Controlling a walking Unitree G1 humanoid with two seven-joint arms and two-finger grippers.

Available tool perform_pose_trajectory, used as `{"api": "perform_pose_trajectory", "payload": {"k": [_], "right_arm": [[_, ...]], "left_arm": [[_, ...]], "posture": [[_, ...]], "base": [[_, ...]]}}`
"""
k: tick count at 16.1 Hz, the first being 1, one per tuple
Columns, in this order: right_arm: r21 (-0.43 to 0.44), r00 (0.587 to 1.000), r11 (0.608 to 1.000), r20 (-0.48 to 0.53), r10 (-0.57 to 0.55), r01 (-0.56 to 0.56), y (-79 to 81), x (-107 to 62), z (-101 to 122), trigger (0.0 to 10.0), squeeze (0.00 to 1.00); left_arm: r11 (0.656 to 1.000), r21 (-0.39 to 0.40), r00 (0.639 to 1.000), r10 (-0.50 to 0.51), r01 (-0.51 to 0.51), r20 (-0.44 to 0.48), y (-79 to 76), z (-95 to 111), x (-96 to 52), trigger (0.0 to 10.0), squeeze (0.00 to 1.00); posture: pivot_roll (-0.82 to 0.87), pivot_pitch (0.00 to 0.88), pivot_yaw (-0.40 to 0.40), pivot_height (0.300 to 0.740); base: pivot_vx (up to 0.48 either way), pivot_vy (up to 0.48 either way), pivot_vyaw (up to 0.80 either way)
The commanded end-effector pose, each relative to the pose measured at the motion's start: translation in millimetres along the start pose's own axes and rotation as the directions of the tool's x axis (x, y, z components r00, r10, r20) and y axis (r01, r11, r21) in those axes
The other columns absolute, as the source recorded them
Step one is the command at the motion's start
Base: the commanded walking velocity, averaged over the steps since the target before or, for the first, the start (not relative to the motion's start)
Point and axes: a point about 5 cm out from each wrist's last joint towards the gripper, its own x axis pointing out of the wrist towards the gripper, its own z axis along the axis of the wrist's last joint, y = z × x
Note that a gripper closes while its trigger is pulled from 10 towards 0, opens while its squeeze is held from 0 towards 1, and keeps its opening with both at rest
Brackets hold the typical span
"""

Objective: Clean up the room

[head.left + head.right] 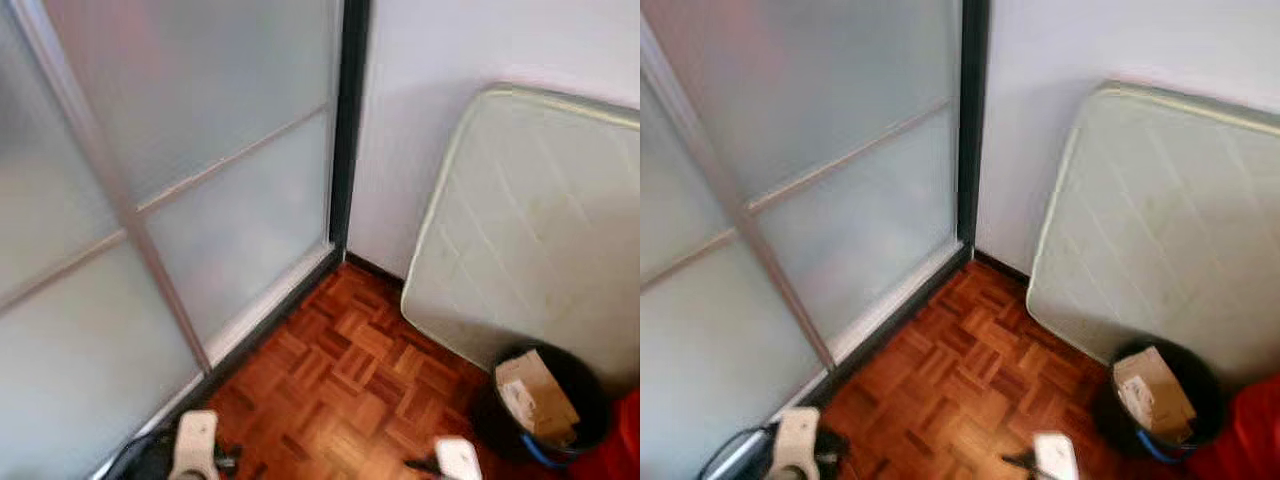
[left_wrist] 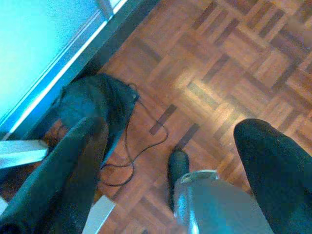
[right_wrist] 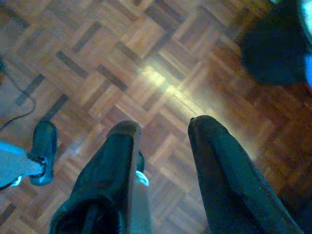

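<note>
Both arms low, pointing down at parquet floor [image 1: 340,380]. Left pincer [image 2: 170,161] spread wide, empty. Right pincer [image 3: 161,131] parted, empty.

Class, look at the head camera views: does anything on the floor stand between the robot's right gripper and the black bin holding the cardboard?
Nothing visible does. The right gripper, fingers apart, hangs over bare parquet floor, and the black bin with its cardboard stands further to the robot's right against the mattress.
</note>
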Motion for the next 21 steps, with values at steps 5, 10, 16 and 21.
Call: {"api": "perform_pose_trajectory", "payload": {"k": [5,10,16,21], "right_arm": [[0.001,1.0,1.0,-0.021,-0.022,0.022,-9.2,-2.3,-8.0,10.0,0.0],[0.008,1.0,1.0,-0.023,-0.019,0.019,-9.0,-2.4,-8.5,10.0,0.0],[0.005,1.0,1.0,-0.023,-0.017,0.017,-8.7,-2.3,-8.2,10.0,0.0],[0.005,1.0,1.0,-0.025,-0.015,0.015,-8.6,-2.4,-8.8,10.0,0.0]], "left_arm": [[1.0,0.004,1.0,-0.012,0.012,0.01,-6.0,5.3,1.7,10.0,0.0],[1.0,0.003,1.0,-0.013,0.013,0.009,-5.9,4.9,1.6,10.0,0.0],[1.0,0.002,1.0,-0.012,0.012,0.009,-5.7,5.1,1.7,10.0,0.0],[1.0,0.0,1.0,-0.01,0.01,0.008,-5.6,4.4,1.5,10.0,0.0]], "posture": [[0.04,0.036,-0.035,0.74],[0.04,0.037,-0.036,0.74],[0.04,0.036,-0.036,0.74],[0.04,0.033,-0.037,0.74]], "base": [[0.272,0.0,0.0],[0.281,0.0,0.0],[0.288,0.0,0.0],[0.292,0.0,0.0]]}}
